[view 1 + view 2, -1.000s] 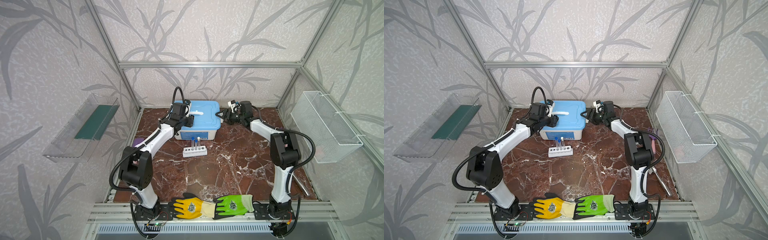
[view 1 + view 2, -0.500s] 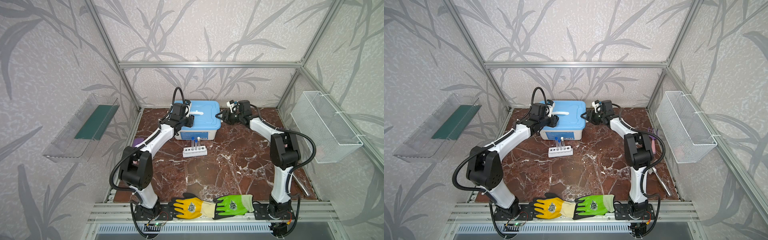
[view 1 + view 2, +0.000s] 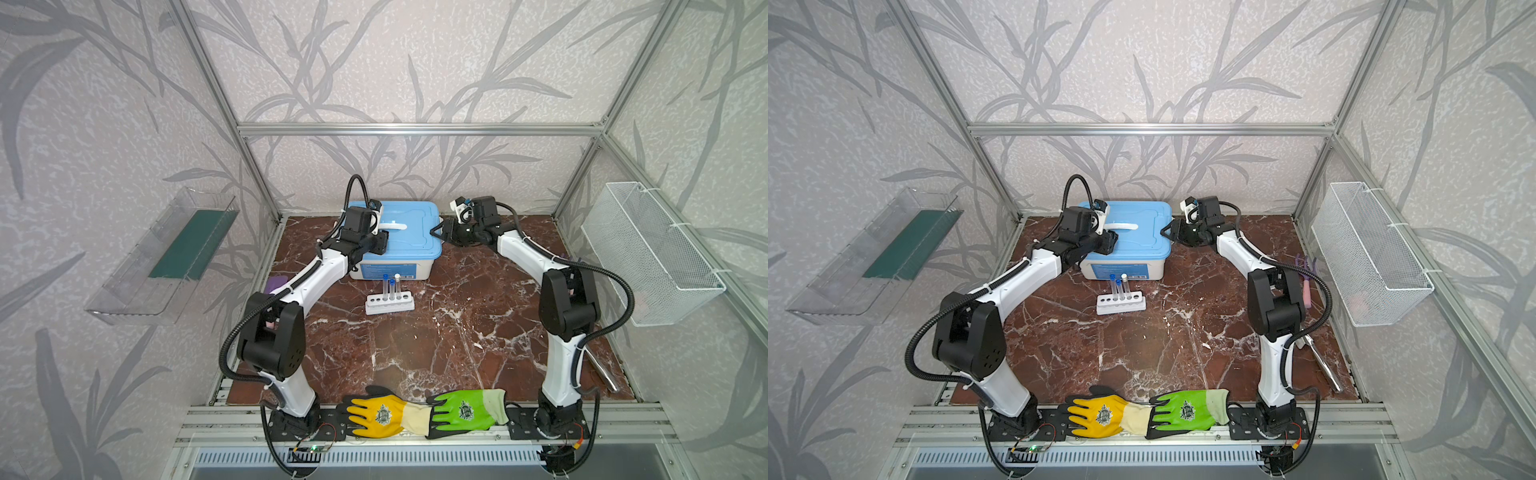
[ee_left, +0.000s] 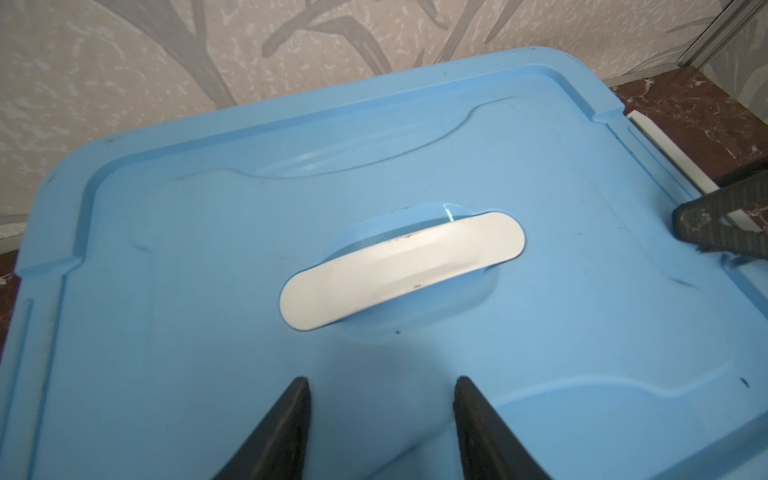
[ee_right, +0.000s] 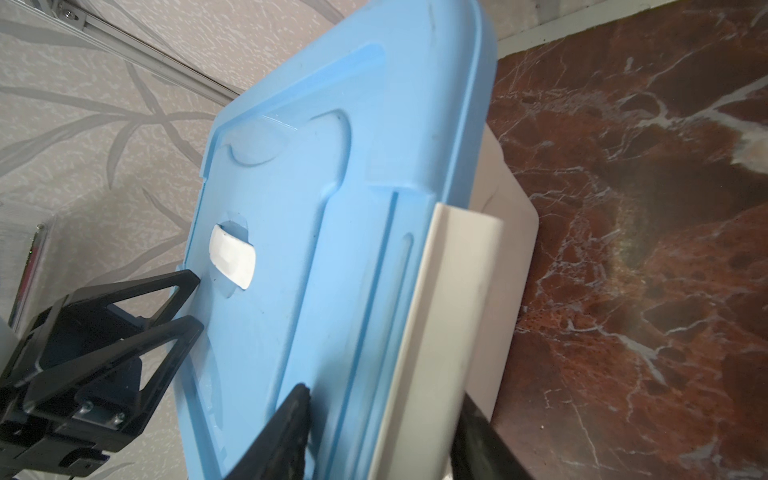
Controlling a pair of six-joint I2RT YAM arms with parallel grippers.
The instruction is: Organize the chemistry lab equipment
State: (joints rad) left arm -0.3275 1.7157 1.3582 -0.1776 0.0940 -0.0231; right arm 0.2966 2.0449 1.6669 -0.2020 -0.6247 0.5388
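We see three tubes [image 3: 392, 286] racked, tweezers [image 3: 1323, 365] loose, box [image 3: 415, 237] lidded. Left pincer [image 4: 381, 380] spread; right pincer [image 5: 382, 395] straddles the latch [image 5: 453, 291], grip unclear.

Left arm [image 3: 316, 274] outstretched; left tool [image 4: 381, 380] parted

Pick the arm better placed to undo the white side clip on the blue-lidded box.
Right. The right gripper straddles the clip, one finger on the lid, one outside it. The left gripper hangs open above the lid by the handle, away from that clip.
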